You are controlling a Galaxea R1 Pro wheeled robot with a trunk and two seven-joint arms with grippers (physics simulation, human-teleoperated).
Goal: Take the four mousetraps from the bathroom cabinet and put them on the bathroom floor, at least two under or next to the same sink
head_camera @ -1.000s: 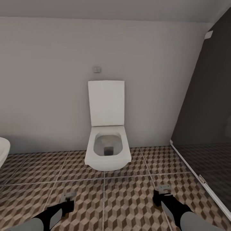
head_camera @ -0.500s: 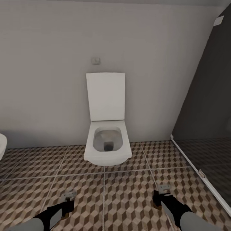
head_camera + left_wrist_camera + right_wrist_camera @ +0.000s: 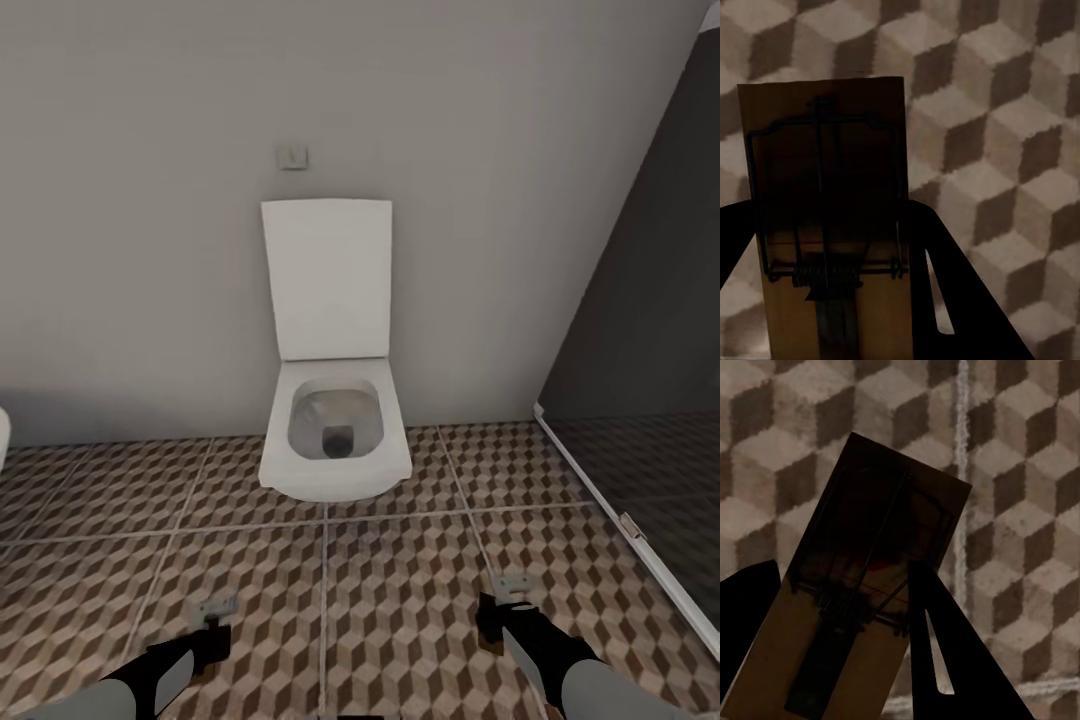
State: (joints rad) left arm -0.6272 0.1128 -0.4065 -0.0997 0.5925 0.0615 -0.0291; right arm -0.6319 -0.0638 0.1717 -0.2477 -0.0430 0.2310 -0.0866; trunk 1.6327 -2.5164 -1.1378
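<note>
My left gripper [image 3: 208, 632] is shut on a mousetrap [image 3: 214, 607], a small flat trap held low over the bathroom floor [image 3: 400, 600] of cube-pattern tiles. The left wrist view shows that mousetrap [image 3: 832, 225] close up, brown base with a wire spring, between the dark fingers [image 3: 952, 277]. My right gripper [image 3: 494, 615] is shut on a second mousetrap [image 3: 512, 584]. In the right wrist view this mousetrap [image 3: 870, 577] lies tilted between the fingers [image 3: 945, 645], above a grout line. The cabinet is out of view, and only the edge of the bathroom sink shows.
A white toilet [image 3: 335, 440] with its lid up stands straight ahead against the grey wall. A dark glass screen with a pale bottom rail [image 3: 620, 520] runs along the right. A white rounded rim [image 3: 3, 440] pokes in at the left edge.
The camera has moved closer to the toilet, which now looks larger and sits higher in the picture. Both arms keep their places, each still holding its trap.
</note>
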